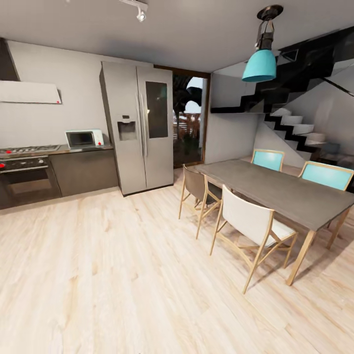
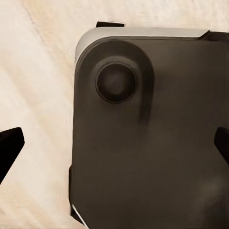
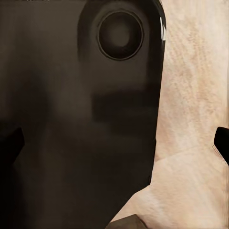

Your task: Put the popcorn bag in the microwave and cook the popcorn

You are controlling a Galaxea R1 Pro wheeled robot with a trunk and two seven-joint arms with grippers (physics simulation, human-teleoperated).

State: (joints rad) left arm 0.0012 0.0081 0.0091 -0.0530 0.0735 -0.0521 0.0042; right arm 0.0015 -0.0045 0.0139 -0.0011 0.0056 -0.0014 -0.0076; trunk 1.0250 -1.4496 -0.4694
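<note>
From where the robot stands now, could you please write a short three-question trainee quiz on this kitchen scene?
1. True or false: the microwave sits on the countertop between the gas hob and the fridge.
2. Which colour is the pendant lamp over the dining table? A) red B) turquoise C) yellow
3. Fill in: in the wrist views, both grippers hang over the robot's dark base and the pale ___ floor.

Key: 1 true; 2 B; 3 wooden.

Dark robot base (image 3: 81,119) over wood floor (image 3: 191,95)
</note>
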